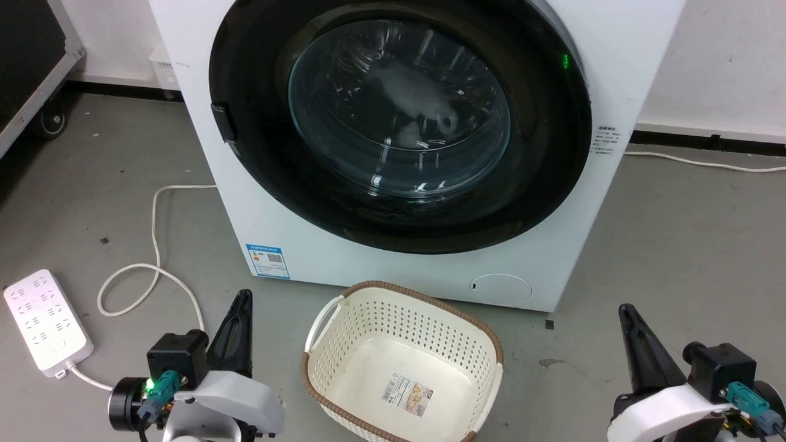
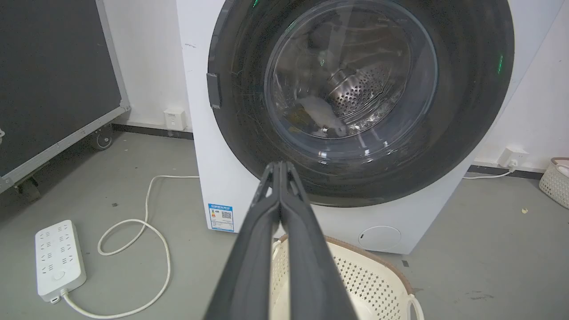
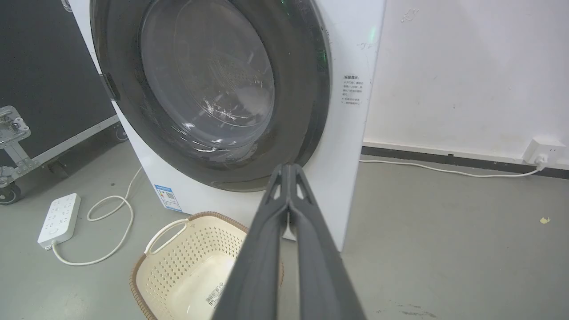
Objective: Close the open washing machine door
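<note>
Grey floor [image 1: 675,245], white wall [image 1: 724,61], possibly a wheeled case [image 1: 24,55].

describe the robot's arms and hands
The left hand and right hand each have two long tapering dark grey fingers with cut-outs near the tips. Behind sit glossy white wrist shells, black boxy modules and teal cable connectors; a green light glows on the left.

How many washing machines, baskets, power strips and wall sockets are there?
washing machine: 1
baskets: 2
power strip: 1
wall sockets: 2
Total: 6
</note>
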Available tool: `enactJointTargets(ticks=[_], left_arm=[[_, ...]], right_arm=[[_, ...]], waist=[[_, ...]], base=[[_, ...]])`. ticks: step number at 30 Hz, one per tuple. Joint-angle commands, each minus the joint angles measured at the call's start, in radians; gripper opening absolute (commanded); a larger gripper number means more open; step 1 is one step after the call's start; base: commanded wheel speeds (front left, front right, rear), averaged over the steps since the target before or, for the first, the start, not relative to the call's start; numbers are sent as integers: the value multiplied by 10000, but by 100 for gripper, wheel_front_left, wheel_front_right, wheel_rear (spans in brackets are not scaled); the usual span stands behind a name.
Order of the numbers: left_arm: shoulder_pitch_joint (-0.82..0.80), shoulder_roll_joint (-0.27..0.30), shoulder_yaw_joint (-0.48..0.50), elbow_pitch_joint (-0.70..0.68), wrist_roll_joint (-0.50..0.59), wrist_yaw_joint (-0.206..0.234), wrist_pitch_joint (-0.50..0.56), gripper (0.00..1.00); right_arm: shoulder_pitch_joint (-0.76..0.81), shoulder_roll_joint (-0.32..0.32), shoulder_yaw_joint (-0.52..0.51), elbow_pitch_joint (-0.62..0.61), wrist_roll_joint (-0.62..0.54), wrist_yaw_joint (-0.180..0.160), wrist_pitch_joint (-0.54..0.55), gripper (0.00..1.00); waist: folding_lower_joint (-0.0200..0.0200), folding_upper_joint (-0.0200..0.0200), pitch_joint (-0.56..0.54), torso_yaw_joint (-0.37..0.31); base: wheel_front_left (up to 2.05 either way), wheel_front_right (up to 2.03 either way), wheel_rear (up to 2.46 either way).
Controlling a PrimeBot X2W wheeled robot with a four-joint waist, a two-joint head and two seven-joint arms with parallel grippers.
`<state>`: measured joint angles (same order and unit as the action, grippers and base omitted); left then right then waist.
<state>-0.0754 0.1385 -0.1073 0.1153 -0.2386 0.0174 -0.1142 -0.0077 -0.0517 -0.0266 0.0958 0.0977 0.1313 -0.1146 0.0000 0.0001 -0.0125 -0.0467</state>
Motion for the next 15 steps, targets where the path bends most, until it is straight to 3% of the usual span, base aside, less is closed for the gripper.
enactJointTargets(ticks=[1, 15], left_arm=[[176, -67, 75, -82, 134, -27, 46, 0], [313, -260, 311, -335, 666, -62, 305, 0]], right_arm=[[36, 7, 26, -89, -70, -3, 49, 0], [46, 9, 82, -294, -284, -3, 308, 0]], waist=[[0, -1, 3, 11], [0, -1, 32, 119]], base=[[0, 0, 0], [0, 0, 0]])
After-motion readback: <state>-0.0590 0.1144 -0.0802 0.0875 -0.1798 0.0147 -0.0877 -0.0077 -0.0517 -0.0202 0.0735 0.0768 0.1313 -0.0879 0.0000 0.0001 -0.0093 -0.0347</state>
